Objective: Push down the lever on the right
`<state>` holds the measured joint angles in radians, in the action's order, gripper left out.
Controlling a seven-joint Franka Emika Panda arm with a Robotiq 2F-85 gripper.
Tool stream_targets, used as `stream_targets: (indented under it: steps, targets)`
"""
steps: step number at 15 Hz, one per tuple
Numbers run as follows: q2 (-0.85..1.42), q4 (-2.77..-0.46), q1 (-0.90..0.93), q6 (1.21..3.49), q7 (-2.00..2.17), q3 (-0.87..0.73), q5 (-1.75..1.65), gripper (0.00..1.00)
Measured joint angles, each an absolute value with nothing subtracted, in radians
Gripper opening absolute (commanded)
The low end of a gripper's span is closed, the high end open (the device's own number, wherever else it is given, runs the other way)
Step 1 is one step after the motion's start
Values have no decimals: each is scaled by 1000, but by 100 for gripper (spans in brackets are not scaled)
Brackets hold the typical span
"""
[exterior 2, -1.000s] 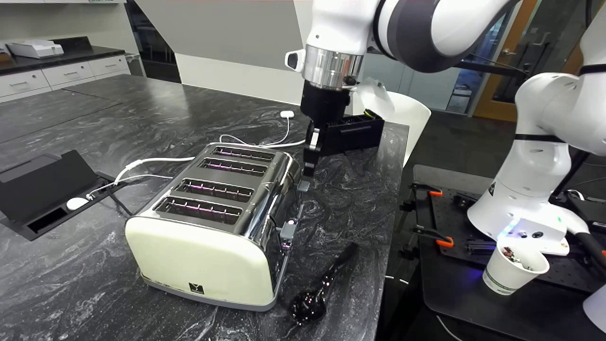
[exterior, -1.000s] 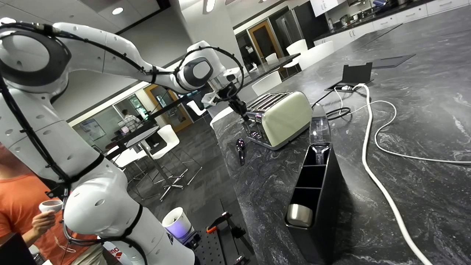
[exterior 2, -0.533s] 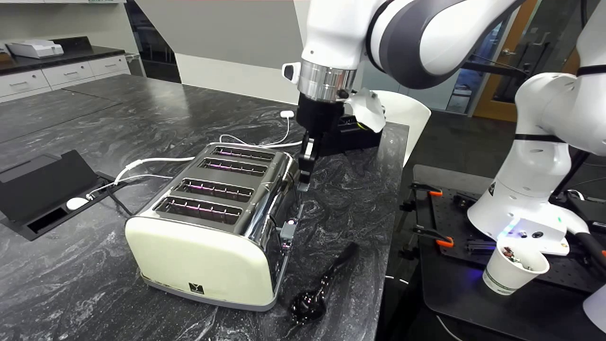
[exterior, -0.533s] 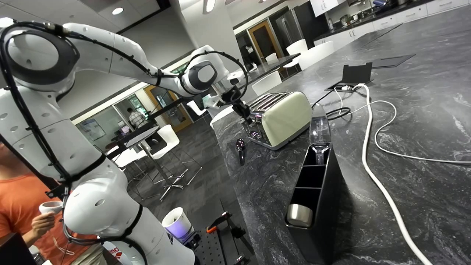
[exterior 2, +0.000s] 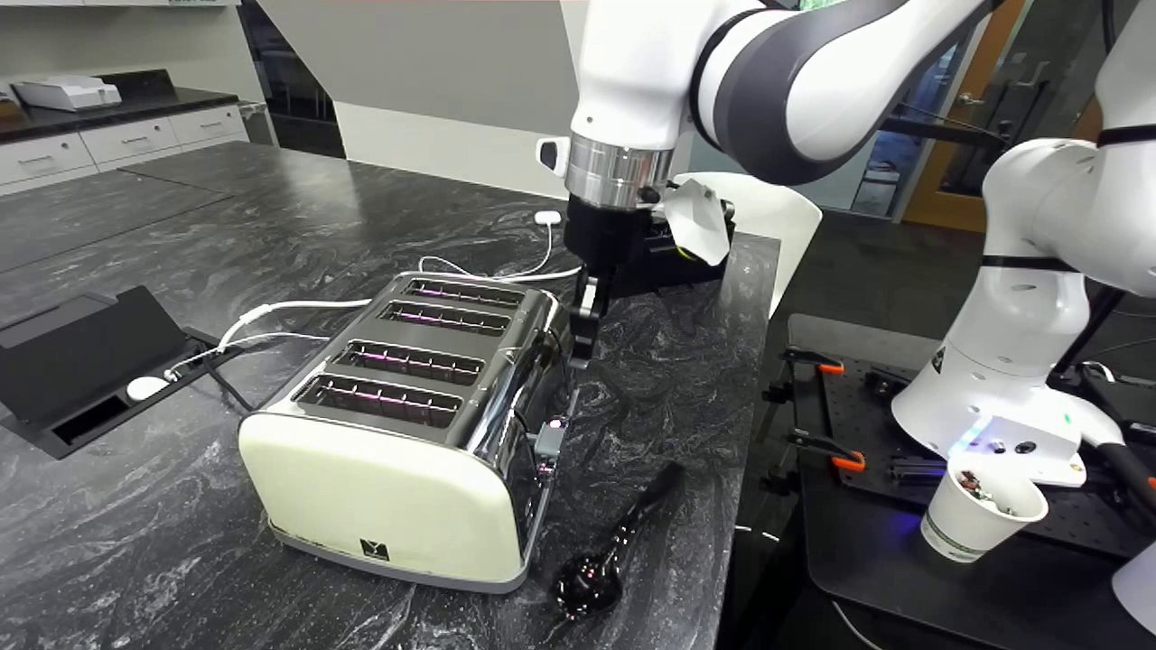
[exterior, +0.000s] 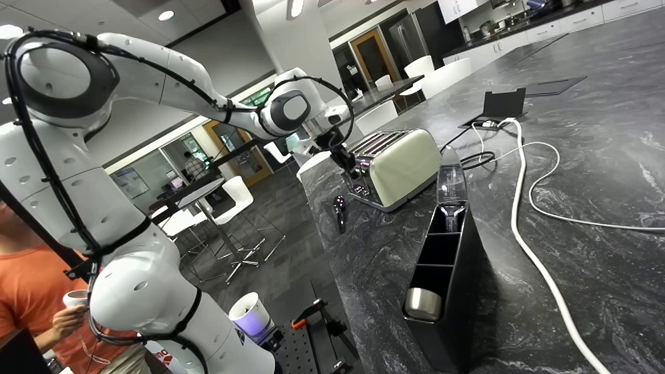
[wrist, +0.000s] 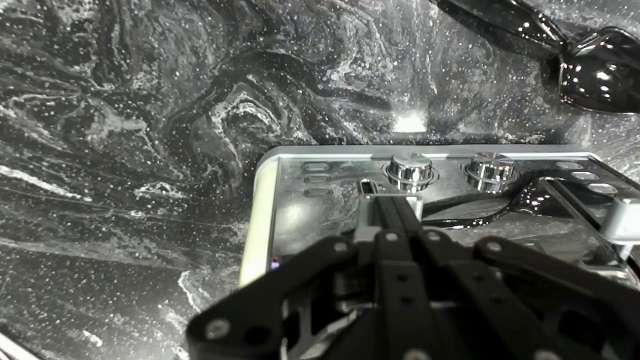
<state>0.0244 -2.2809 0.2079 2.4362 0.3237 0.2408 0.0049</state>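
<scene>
In an exterior view, a Y-like mark (exterior 2: 373,545) is borne by a black badge (exterior 2: 382,553) on the four-slot toaster (exterior 2: 414,433); the finer print beneath is too small to be read; lettering on a red-and-white label (exterior: 163,357) cannot be made out.

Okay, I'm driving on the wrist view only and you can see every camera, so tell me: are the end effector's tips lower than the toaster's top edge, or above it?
Observer: Lower. In both exterior views the tips of the end effector are down beside the front of the toaster, below its top edge.
Operator: Good. And what's on top of it?
Observer: Four bread slots, lying side by side.
Operator: What else is standing out there, off my picture?
Observer: A black caddy with compartments, on the same counter.
</scene>
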Motion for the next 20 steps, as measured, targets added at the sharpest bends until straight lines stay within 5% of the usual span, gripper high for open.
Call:
stream_targets:
  steps: [20]
  targets:
    - [142, -2281, 220, 2513, 324, 222, -20, 0]
